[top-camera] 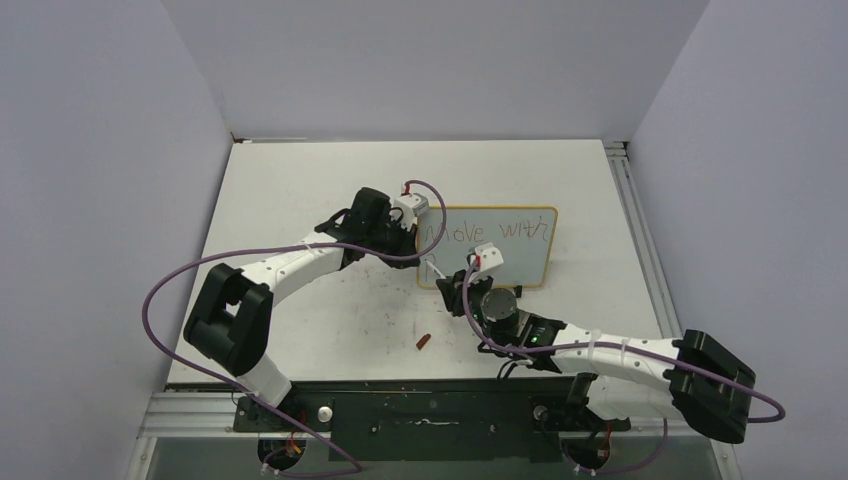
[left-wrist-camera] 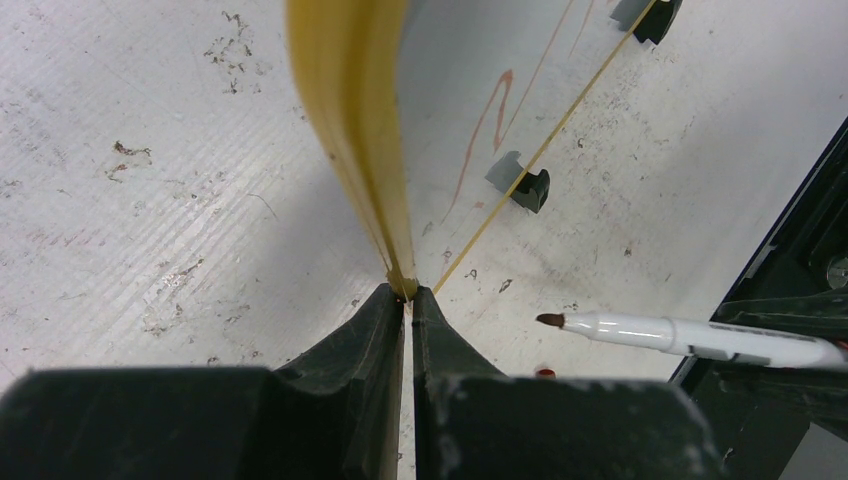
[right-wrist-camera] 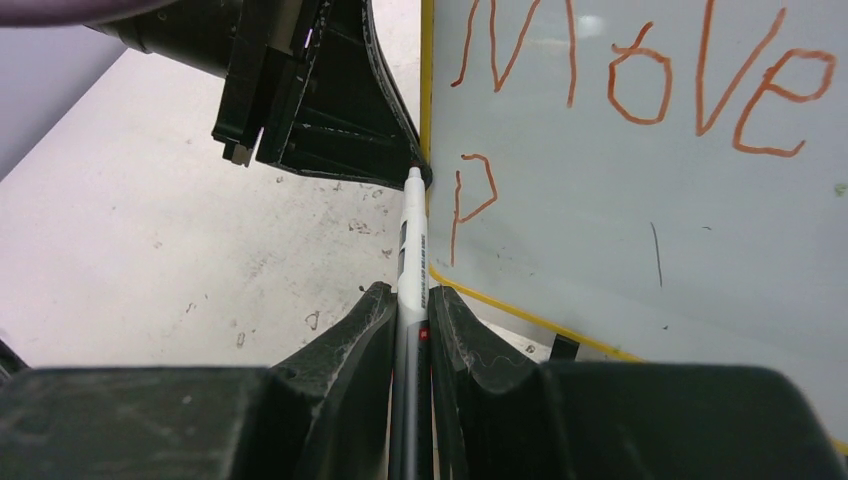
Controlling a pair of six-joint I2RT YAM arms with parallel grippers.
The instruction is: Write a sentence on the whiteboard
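Pale, glossy white-grey with a thin yellow frame, the whiteboard [top-camera: 510, 262] sits just right of centre in the overhead view, on a scuffed white table [top-camera: 300, 190]. The sentence [top-camera: 490, 232] is written on it in thin reddish-brown marker. The top line reads "Move with", and a lone "P" [right-wrist-camera: 470, 200] starts a second line near the board's left edge. In the right wrist view the word "Move" fills the upper right of the frame. In the left wrist view, two small black feet [left-wrist-camera: 530, 188] show along the board's lower edge, in the upper right of the frame.

The left gripper [left-wrist-camera: 408, 300] is clenched on the board's yellow frame at its left edge, with the fingers pressed together around the thin rim. In the overhead view its fingers are at the board's left edge, beside the "P".

The right gripper [right-wrist-camera: 412, 310] grasps a white marker [right-wrist-camera: 412, 250] tightly between its fingers. The marker points up the frame, and its tip is just beside the board's lower left edge, close to the "P". Whether the tip touches the board cannot be told. In the left wrist view the marker enters from the lower right, with its dark tip over the bare table.

A small reddish-brown object [top-camera: 424, 341] lies on the table below the board in the overhead view.
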